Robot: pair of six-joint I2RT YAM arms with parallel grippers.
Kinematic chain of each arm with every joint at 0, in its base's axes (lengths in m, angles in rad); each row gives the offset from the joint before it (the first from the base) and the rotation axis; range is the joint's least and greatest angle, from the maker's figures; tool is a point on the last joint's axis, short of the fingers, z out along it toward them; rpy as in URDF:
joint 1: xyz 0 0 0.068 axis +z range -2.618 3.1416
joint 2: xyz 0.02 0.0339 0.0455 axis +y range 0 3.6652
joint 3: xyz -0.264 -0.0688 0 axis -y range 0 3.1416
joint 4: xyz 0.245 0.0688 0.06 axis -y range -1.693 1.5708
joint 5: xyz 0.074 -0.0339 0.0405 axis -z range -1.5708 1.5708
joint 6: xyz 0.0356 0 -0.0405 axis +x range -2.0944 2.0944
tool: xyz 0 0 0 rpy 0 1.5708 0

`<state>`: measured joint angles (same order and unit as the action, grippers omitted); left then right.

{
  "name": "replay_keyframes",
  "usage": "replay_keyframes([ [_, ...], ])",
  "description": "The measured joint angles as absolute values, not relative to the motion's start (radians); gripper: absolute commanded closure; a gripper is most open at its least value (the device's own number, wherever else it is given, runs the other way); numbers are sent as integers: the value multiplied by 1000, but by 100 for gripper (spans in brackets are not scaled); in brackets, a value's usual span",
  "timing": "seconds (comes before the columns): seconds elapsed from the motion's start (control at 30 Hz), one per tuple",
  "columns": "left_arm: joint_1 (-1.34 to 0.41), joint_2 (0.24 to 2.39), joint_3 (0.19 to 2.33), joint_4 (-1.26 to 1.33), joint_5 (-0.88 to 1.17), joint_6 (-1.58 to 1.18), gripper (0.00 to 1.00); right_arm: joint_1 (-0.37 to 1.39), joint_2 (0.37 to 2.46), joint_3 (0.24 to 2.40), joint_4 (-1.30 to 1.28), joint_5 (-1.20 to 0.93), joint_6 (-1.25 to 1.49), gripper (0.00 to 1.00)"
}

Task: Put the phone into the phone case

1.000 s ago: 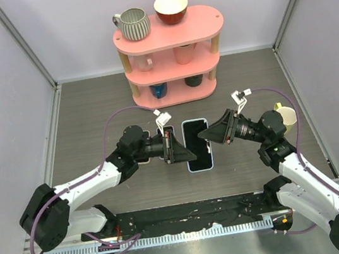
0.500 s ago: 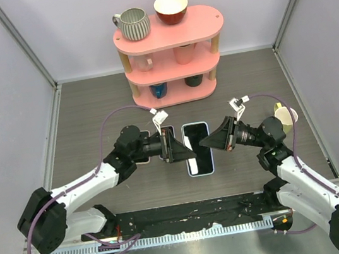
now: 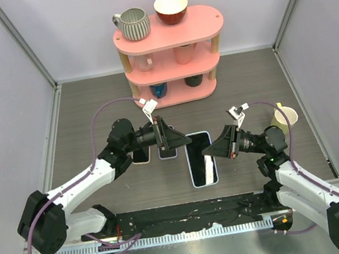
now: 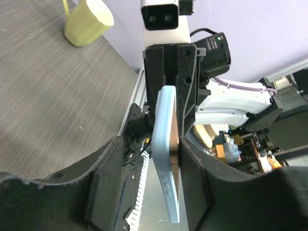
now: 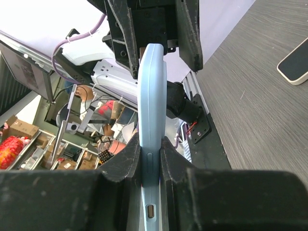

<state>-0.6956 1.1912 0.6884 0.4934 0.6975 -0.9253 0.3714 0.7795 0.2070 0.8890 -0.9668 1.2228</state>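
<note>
A phone with a black screen sits in a light blue case (image 3: 201, 159), held tilted above the table. My right gripper (image 3: 210, 151) is shut on the case's right edge. In the right wrist view the case (image 5: 153, 86) stands edge-on, pinched between both pads of that gripper (image 5: 150, 144). My left gripper (image 3: 183, 141) is open at the case's far left corner. In the left wrist view the case (image 4: 166, 144) lies between that gripper's (image 4: 153, 156) jaws, close against the right finger (image 4: 195, 159), with a gap to the left finger (image 4: 108, 163).
Two other phones (image 3: 140, 155) (image 3: 168, 151) lie flat on the table under the left arm. A yellow cup (image 3: 286, 116) stands at the right. A pink three-tier shelf (image 3: 168, 31) with mugs and a bowl stands at the back.
The right gripper has carried the cased phone nearer to the front edge. The left gripper has moved back, from the case's left edge to its far corner.
</note>
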Motion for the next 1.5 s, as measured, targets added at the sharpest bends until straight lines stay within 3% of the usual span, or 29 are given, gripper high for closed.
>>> replay_keyframes([
  [0.1, -695, 1219, 688, 545, 723, -962, 68, 370, 795, 193, 917, -966, 1244, 99],
  [0.13, -695, 1225, 688, 558, 730, -971, 83, 370, 799, 189, 922, -966, 1248, 99],
  [0.2, -695, 1231, 688, 577, 739, -989, 99, 370, 806, 181, 931, -966, 1257, 99],
  [0.4, -696, 1231, 703, 504, 733, -955, 100, 370, 814, 162, 949, -962, 1251, 99],
  [0.57, -702, 1207, 735, 388, 711, -883, 74, 371, 823, 160, 946, -956, 1249, 99],
  [0.6, -703, 1200, 737, 370, 707, -870, 58, 372, 825, 160, 947, -956, 1248, 99],
  [0.63, -704, 1193, 737, 357, 706, -856, 54, 374, 826, 160, 947, -957, 1250, 99],
  [0.8, -696, 1180, 737, 308, 688, -822, 40, 376, 825, 160, 962, -961, 1262, 99],
  [0.93, -693, 1180, 725, 326, 691, -837, 38, 376, 825, 160, 978, -959, 1268, 99],
  [1.03, -693, 1189, 693, 391, 704, -885, 46, 376, 825, 160, 982, -956, 1269, 99],
  [1.17, -693, 1237, 673, 498, 745, -958, 79, 376, 837, 159, 968, -944, 1267, 99],
  [1.27, -693, 1254, 673, 519, 753, -974, 90, 375, 854, 159, 937, -928, 1250, 99],
  [1.33, -692, 1254, 673, 509, 750, -984, 86, 375, 856, 159, 925, -921, 1225, 99],
  [1.37, -692, 1254, 673, 504, 748, -985, 67, 375, 856, 159, 918, -918, 1216, 99],
  [1.4, -692, 1254, 673, 500, 746, -985, 54, 375, 855, 159, 913, -916, 1210, 99],
  [1.5, -691, 1254, 674, 468, 737, -959, 33, 377, 854, 159, 902, -899, 1206, 99],
])
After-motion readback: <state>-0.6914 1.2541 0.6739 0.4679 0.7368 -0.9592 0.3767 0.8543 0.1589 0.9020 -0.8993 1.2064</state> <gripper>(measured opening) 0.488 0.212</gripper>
